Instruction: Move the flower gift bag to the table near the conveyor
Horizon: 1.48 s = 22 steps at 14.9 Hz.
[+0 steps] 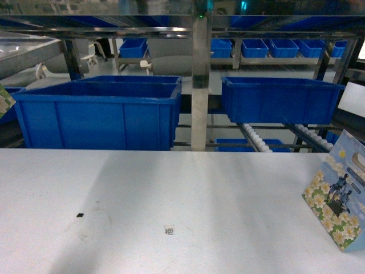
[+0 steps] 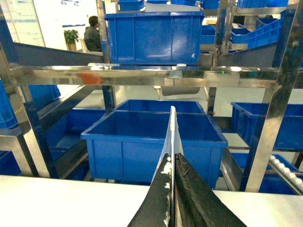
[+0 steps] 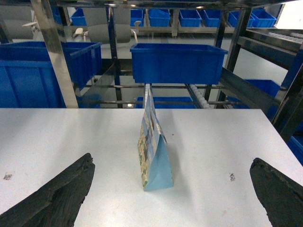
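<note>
My right pincer [image 3: 173,189] is spread wide, its rough black fingers [image 3: 57,194] low at either side. Dead ahead between them the flower gift bag [image 3: 152,151] stands upright on the matte white counter [image 3: 71,137], a thin glossy wedge seen edge-on, with bare surface on both flanks. Beyond it rises the conveyor [image 3: 199,97], steel-framed with white rollers, carrying smooth blue bins [image 3: 177,61]. My left pincer [image 2: 171,189] is clamped on a second flower gift bag, seen edge-on.
</note>
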### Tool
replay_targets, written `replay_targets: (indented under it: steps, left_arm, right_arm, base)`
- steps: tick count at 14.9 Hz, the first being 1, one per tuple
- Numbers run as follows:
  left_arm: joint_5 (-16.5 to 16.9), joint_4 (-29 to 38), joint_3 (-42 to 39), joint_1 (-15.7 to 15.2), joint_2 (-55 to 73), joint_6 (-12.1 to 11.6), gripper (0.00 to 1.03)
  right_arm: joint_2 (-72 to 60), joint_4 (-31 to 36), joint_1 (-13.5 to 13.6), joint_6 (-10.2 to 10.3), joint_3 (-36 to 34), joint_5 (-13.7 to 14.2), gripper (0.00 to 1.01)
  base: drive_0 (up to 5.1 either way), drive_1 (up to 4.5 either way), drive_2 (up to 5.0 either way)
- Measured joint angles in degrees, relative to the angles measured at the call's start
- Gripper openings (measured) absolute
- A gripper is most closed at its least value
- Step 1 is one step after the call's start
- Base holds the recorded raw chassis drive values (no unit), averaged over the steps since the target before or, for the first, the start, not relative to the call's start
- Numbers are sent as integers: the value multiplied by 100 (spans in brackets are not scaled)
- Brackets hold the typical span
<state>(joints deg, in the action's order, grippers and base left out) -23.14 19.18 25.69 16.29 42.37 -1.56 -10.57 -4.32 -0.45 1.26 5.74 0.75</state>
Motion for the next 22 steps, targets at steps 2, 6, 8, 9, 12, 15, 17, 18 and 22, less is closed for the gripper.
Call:
replay_targets:
  steps: [2,6,8,9,12,15,17,18,22]
  left_arm:
    - [0,0,0,0,0,2,3]
    - [-195,455,-120,264,420,138,3]
    - [-221,935,-208,380,881,146,3]
    - [-243,1241,-238,378,1123,127,3]
    - [-153,2225,-363,96,2286,111,3]
    - [-13,3104,-372,-278,3353,289,3]
    - [94,3644,-251,-501,4201,553,3]
    - [116,3978,-101,-586,4708,710,3]
    - [254,4404,127,-723,5593,973,3]
  right_arm:
    - [-15,7,0,0,-24,-11,98]
    - [-15,4,0,0,-24,-11,98]
    - [-15,7,2,0,-24,-11,98]
    - [-15,7,2,0,-24,-11,98]
    - [-15,7,2,0,-24,-11,98]
    - [-15,7,2,2,-24,-11,98]
    - [-15,7,0,0,-24,-11,98]
    - [-15,7,2,0,-24,-11,98]
    - [-15,4,2,0,-24,-11,98]
  base:
    - [0,0,0]
    - [0,0,0]
    - [0,0,0]
    - [0,0,0]
    - [0,0,0]
    - [0,0,0]
    - [0,0,0]
    - [0,0,0]
    - [0,0,0]
